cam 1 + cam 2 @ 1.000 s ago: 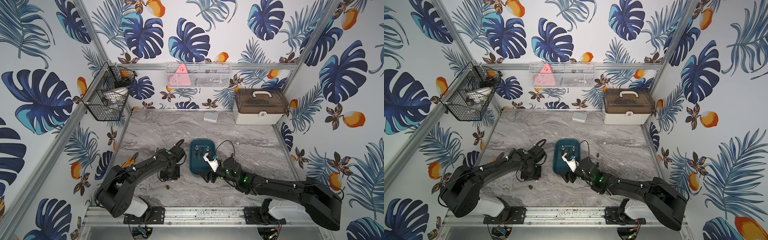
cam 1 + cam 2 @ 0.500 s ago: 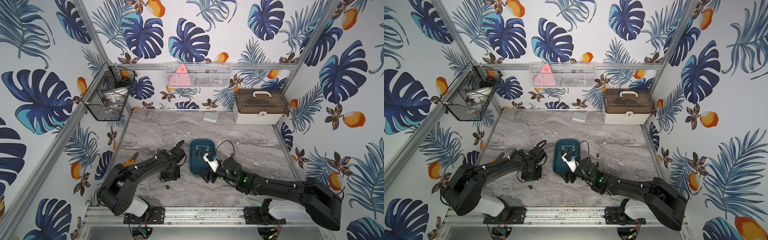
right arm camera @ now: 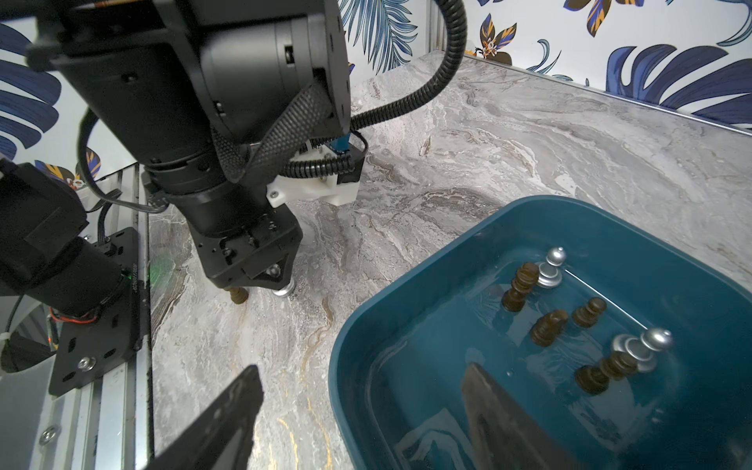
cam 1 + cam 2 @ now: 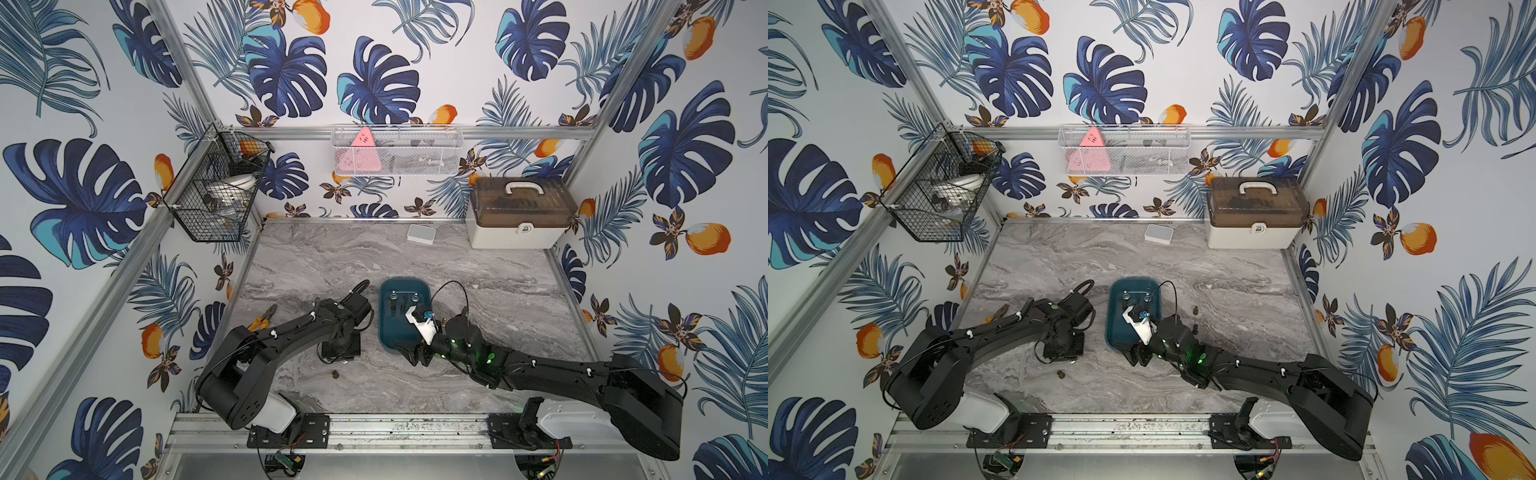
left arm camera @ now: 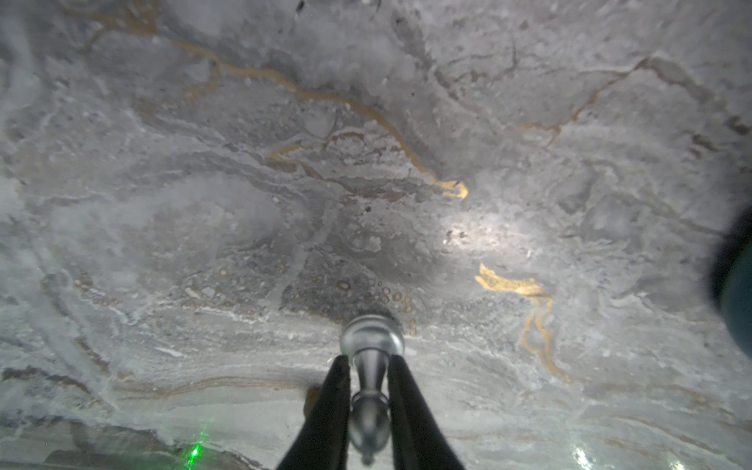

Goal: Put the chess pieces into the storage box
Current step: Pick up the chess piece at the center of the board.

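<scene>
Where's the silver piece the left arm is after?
In the left wrist view, the silver piece stands on the table between the left gripper's fingers, left of the storage box, a brown piece beside it.

Walls (image 4: 374,62) papered white with big blue leaves and orange fruit rise on three sides of a grey marble table (image 4: 332,257); silver rails (image 4: 415,132) frame the corners; a black wire basket (image 4: 208,224) hangs above the table's far left corner; a white mesh shelf (image 4: 415,162) hangs above its far edge; a white case (image 4: 517,232) with a brown lid stands in its far right corner; a small white box (image 4: 421,233) lies at its far edge; the light is soft and even.
</scene>
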Motion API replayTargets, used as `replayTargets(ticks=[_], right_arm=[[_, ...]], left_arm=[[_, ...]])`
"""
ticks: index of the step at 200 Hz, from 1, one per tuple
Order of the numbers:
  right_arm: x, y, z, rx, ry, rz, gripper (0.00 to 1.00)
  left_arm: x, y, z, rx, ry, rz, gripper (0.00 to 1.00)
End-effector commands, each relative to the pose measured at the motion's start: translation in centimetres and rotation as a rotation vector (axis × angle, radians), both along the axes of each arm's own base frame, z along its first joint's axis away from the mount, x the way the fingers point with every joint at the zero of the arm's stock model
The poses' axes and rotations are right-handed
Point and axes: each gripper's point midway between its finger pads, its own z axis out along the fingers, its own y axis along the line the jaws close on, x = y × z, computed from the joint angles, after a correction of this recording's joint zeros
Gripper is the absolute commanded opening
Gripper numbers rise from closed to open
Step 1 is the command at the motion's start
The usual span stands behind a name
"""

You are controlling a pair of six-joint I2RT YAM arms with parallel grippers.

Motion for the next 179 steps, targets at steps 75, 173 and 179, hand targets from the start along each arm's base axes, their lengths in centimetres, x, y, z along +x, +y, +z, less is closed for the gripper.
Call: replayTargets(ticks=[75,173,179], right_arm=[[0.3,0.0,0.3,-0.005,-0.023,-0.015,0.80],[4.9,-6.8,2.0,0.086,-0.048,-0.431,0.83],[5.5,-7.8,2.0,0.100,-0.036,-0.480,0.83]], left_arm=[[0.2,0.4,0.4,0.026,-0.014,-0.014,0.14],[8.8,-5.7,9.7,-0.012,-0.271,-0.155,0.13],[9.5,-6.8,10.0,-0.026,-0.277,-0.171,0.13]])
